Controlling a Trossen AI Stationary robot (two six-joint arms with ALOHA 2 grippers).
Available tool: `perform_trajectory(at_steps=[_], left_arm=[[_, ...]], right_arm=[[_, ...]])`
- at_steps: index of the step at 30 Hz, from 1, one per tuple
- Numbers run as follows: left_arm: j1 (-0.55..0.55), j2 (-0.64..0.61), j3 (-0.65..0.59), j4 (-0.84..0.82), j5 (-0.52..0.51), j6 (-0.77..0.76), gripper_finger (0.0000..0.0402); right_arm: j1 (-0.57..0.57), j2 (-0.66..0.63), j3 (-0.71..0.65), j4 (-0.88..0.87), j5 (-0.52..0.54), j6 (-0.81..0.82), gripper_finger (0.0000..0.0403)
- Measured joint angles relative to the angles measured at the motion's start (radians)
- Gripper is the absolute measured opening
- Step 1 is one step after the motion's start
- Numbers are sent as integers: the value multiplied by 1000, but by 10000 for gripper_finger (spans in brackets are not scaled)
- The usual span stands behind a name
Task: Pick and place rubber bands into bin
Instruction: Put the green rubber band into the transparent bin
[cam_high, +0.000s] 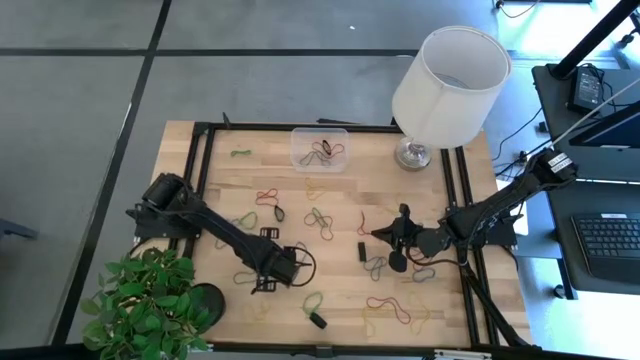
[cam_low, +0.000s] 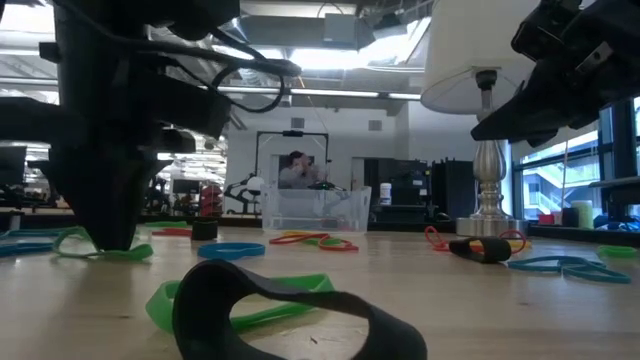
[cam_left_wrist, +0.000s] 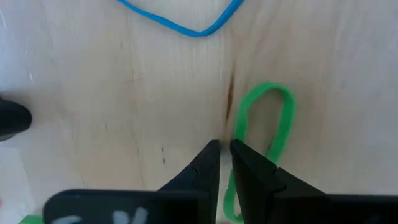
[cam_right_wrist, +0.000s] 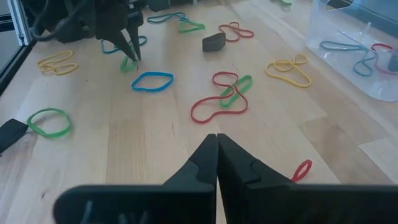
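Wooden table (cam_high: 330, 215), scattered rubber bands (cam_right_wrist: 224, 96), office behind.

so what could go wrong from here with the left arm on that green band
1. The left gripper has its fingers nearly together at the table beside the green rubber band; only a narrow gap shows, so it may close on nothing or just nudge the band.
2. The bin sits at the far side of the table, so a weakly pinched floppy band could drop on the way.
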Motion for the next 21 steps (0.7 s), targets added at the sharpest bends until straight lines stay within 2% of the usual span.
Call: perform_trajectory(at_steps=[8, 15, 21], left_arm=[[-3, -46, 4, 16, -4, -7, 53], [-3, -44, -65, 103, 4, -23, 61], [-3, -49, -101, 139, -20, -27, 52]], right_arm=[[-1, 0, 0, 3, 0, 0, 6], [-1, 0, 0, 3, 0, 0, 6], [-1, 0, 0, 3, 0, 0, 6]])
